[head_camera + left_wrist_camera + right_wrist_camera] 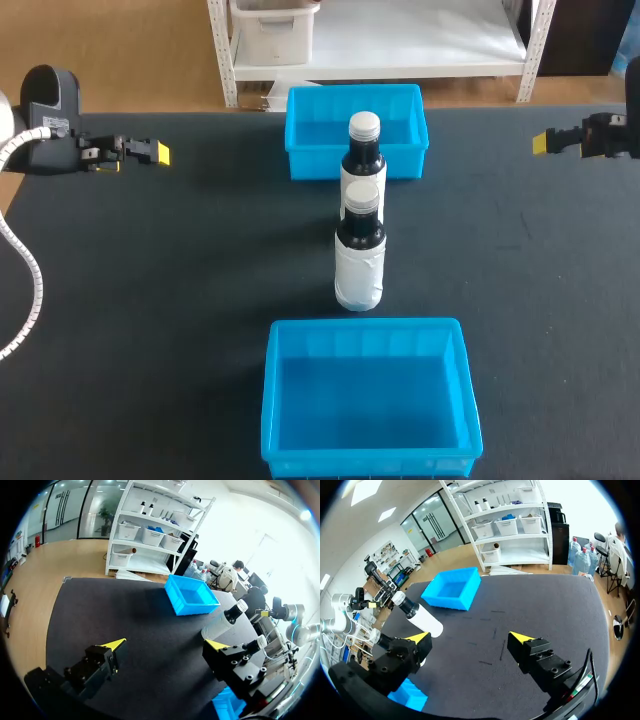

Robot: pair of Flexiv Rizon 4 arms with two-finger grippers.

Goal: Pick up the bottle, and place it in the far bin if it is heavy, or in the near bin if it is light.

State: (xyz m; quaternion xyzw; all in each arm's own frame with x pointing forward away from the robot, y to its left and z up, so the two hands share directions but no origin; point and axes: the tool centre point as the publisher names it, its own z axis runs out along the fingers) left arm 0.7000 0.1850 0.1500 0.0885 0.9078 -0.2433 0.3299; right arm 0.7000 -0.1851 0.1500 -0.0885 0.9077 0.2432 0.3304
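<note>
Bright, even light; faint soft shadows

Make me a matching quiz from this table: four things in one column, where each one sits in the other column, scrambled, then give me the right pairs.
Column one
1. far bin
2. near bin
3. nearer bottle
4. left end effector

Column two
A. upright in the middle of the table, between the two bins
B. over the table's left side, fingers open, holding nothing
C. at the table's near edge
D. at the table's far edge

Pairs: 1-D, 2-C, 3-A, 4-B
</note>
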